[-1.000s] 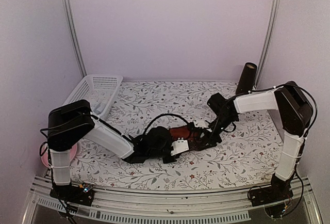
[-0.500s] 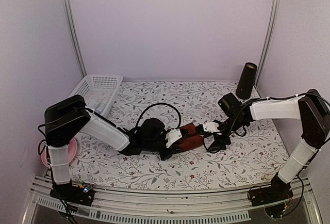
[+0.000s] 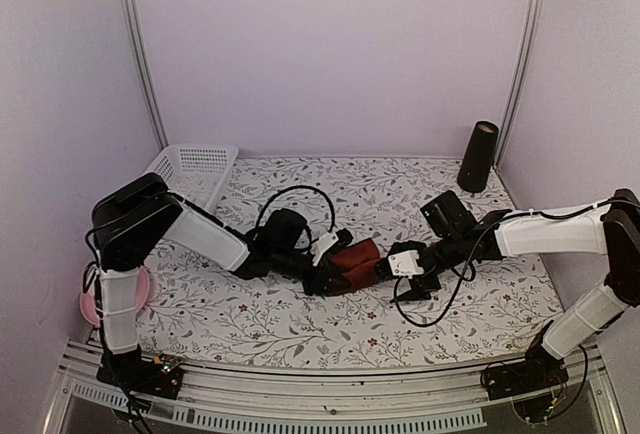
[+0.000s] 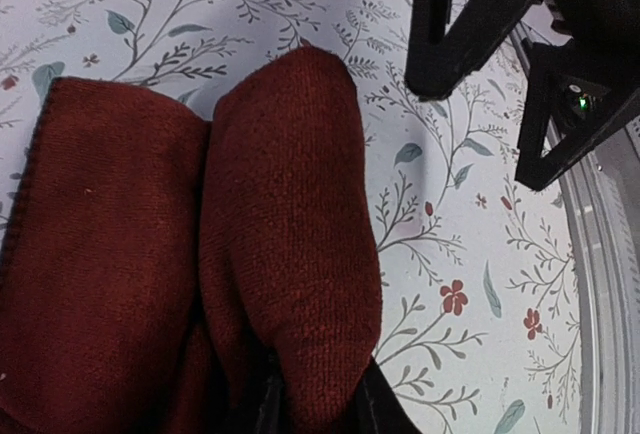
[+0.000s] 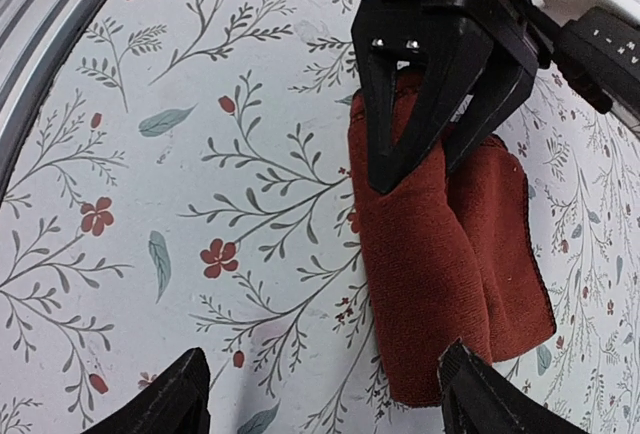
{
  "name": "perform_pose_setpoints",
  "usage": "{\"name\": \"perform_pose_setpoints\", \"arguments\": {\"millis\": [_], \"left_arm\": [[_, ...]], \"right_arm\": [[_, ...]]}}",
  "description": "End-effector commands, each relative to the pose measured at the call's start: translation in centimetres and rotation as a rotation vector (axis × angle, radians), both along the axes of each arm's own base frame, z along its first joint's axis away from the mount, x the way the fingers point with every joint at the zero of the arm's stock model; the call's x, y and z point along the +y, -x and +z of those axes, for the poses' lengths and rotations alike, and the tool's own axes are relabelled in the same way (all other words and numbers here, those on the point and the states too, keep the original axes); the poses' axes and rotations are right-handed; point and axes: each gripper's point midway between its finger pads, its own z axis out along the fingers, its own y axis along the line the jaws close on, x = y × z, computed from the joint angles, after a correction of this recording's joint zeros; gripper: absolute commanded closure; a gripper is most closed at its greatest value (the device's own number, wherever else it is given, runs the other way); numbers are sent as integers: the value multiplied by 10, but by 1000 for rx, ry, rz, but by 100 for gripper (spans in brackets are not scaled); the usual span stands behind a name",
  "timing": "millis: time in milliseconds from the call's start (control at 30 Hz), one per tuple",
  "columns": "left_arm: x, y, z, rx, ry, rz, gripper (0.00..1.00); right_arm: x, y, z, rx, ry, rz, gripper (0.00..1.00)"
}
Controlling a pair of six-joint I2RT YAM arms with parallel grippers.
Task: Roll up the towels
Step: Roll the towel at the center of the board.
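A dark red-maroon towel (image 3: pixel 358 258) lies folded into a thick roll on the flowered tablecloth at mid-table. In the left wrist view the towel (image 4: pixel 285 254) fills the left half, and my left gripper (image 4: pixel 315 406) is shut on its outer fold at the bottom edge. From the right wrist view the same left gripper (image 5: pixel 430 94) clamps the far end of the towel (image 5: pixel 440 274). My right gripper (image 5: pixel 325 399) stands open, its fingers wide apart; one tip is beside the towel's near end, holding nothing. From above, the right gripper (image 3: pixel 398 276) sits just right of the roll.
A white mesh basket (image 3: pixel 190 178) stands at the back left. A dark cone-shaped cup (image 3: pixel 478 156) stands at the back right. A pink object (image 3: pixel 90 306) lies by the left arm's base. A metal rail (image 3: pixel 330 394) runs along the near edge. Black cables loop over both wrists.
My right gripper has opened, let go of the towel and risen a little. The left gripper has kept its hold and the roll lies in much the same place.
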Motion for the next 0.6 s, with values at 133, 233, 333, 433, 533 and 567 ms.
{"name": "perform_pose_setpoints", "arguments": {"millis": [133,233,333,433,533,567], "left_arm": [[18,7,-48,249,-83,14,80],[20,5,-50,275,-73,18,79],[21,1,-55,296,-80,29,79],[22,-1,-58,313,-86,37,78],[21,-1,-61,333,-87,29,77],[21,-1,-62,338,-89,27,77]], "right_arm": [[11,-23,1,-55,-18,-49,21],[10,-22,-7,-48,-2,-40,21],[10,-26,-14,-47,21,-50,21],[11,-37,-21,-48,45,-97,21],[11,-45,-30,-48,70,-136,21],[10,-46,-33,-46,78,-141,21]]}}
